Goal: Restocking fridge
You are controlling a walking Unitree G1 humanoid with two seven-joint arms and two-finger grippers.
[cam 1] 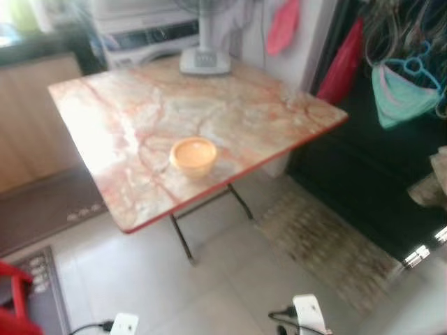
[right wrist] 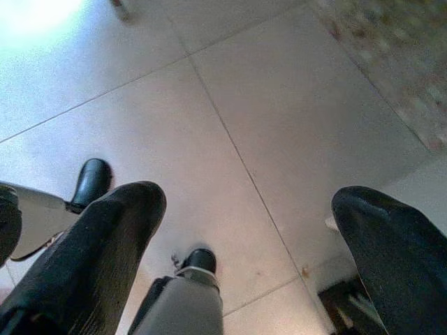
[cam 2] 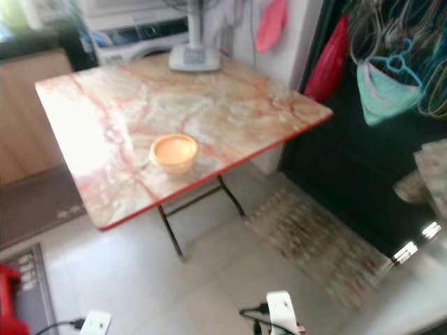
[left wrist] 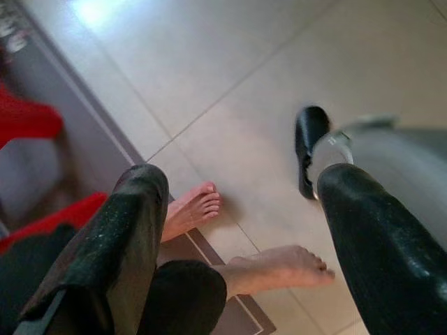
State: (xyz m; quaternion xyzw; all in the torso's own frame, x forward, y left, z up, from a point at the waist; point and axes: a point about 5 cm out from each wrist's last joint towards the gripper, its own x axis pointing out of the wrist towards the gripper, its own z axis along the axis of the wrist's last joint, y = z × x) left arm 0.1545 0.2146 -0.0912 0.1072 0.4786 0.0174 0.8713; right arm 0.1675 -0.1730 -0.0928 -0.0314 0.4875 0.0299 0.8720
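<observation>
Orange bowl (cam 1: 193, 155) near the front edge of the table (cam 1: 140, 105), fan (cam 1: 204, 42) at the back edge. Left gripper (left wrist: 237, 230) and right gripper (right wrist: 248, 244) hanging over the floor (right wrist: 230, 84), fingers spread, holding nothing.

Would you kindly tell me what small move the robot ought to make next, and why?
Probably a step toward the marble-patterned folding table, since the small orange bowl sits near its front edge while both end effectors, left and right, hang open over the pale tiled floor, holding nothing.

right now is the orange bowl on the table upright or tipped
Upright: the bowl sits flat on the marble table, its round rim facing up. The blur hides whether it holds anything.
</observation>
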